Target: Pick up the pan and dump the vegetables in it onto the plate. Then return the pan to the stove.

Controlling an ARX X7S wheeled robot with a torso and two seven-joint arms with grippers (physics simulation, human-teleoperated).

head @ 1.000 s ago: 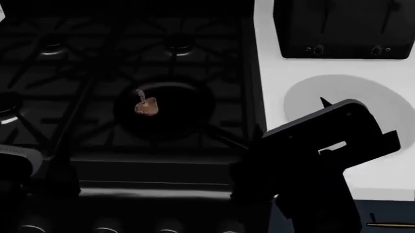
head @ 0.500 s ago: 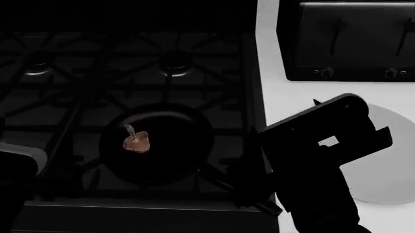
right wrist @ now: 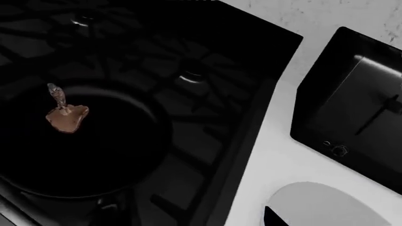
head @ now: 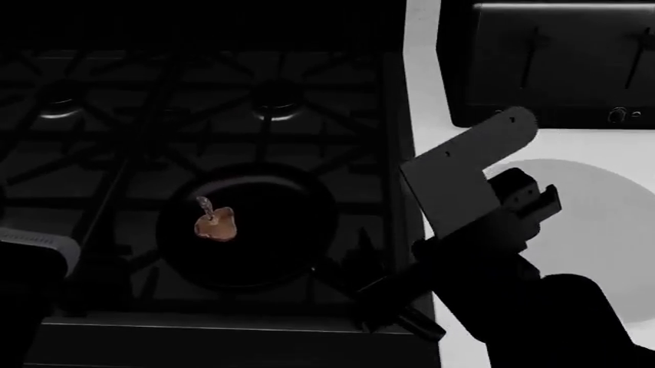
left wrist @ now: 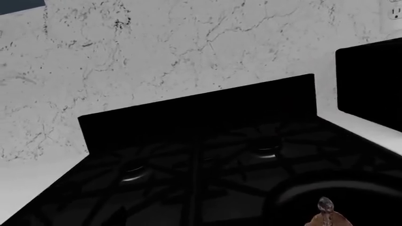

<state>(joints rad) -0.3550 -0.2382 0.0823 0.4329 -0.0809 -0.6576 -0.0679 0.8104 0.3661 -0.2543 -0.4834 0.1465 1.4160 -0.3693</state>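
The black pan (head: 268, 230) sits on the front right burner of the stove (head: 205, 115), its handle (head: 376, 300) pointing to the front right. One reddish-brown vegetable (head: 216, 225) with a thin stem lies in the pan's left half, and shows in both wrist views (right wrist: 67, 117) (left wrist: 326, 219). The light-grey plate (head: 603, 238) lies on the white counter to the right of the stove. My right gripper (head: 384, 257) hangs over the stove's right edge just above the handle, apparently open, holding nothing. My left arm (head: 36, 257) is a dark mass at the front left; its jaws are lost in shadow.
A black toaster (head: 553, 61) stands on the counter behind the plate. White counter (head: 425, 92) runs between stove and toaster. A marbled wall (left wrist: 157, 52) rises behind the stove's back panel. Silver burner caps (head: 276, 107) mark the rear burners.
The head view dropped closer over the stove, then held still. My right gripper turned its wrist and swung left and down from above the plate toward the pan handle.
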